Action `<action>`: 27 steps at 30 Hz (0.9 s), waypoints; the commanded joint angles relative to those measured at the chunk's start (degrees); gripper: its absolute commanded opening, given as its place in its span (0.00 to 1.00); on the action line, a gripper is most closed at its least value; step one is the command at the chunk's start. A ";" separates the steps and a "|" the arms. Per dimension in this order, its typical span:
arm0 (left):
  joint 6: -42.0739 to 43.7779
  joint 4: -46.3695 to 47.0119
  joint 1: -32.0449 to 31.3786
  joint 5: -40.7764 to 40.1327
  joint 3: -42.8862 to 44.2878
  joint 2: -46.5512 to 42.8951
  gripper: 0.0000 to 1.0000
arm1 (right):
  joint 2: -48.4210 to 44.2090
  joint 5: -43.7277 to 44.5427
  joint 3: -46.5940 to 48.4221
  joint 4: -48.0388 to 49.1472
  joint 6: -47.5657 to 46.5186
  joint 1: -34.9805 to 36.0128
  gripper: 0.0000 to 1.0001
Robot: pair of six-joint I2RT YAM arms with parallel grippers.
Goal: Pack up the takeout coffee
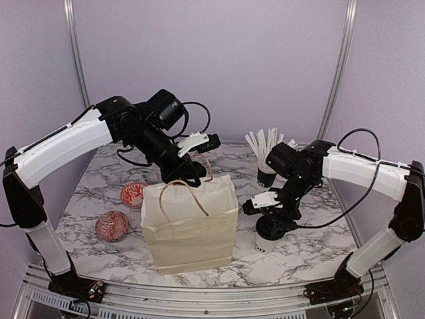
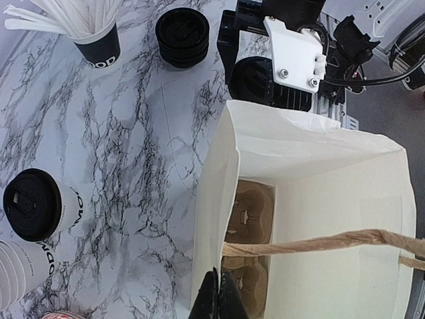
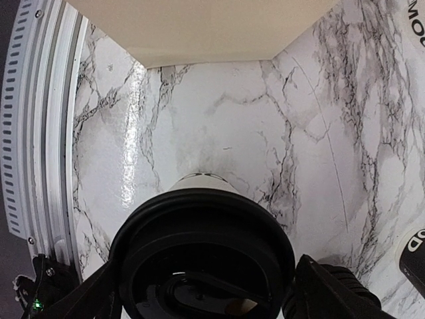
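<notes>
Lidded coffee cup [image 3: 199,232] stands upright inside the widely spread right hand [image 3: 207,292]; left hand [image 2: 216,296] pinches the paper bag [image 2: 312,153].

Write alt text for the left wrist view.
Looking down into an open cream paper bag with a cardboard cup carrier at its bottom, the left fingers pinching its rim. On the marble table beside it stand a black-lidded coffee cup, stacked lidless cups and a black cup of stirrers.
</notes>
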 commanded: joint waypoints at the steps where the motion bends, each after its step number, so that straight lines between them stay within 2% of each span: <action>1: 0.78 -2.05 0.13 0.47 0.40 0.38 0.00 | -0.60 2.57 1.43 -2.67 -1.16 0.08 0.85; 8: 0.63 -1.94 0.15 -0.08 0.57 0.28 0.00 | -0.31 3.59 2.88 -5.18 -1.77 0.19 0.89; 13: 0.68 -1.97 0.11 -0.80 0.49 -0.12 0.05 | -0.40 4.52 2.73 -5.39 -1.35 0.78 0.88; 18: 0.52 -1.94 0.18 -1.40 0.31 -0.48 0.11 | -0.68 5.65 2.97 -5.08 -0.90 1.21 0.77; 24: 0.02 -1.81 0.16 -3.01 1.10 -1.51 0.45 | -2.26 2.82 9.69 -7.36 -2.01 0.56 0.69; 27: -0.60 -1.53 0.11 -3.50 1.28 -3.41 0.52 | -2.39 -0.70 16.48 -8.99 -2.74 -1.18 0.68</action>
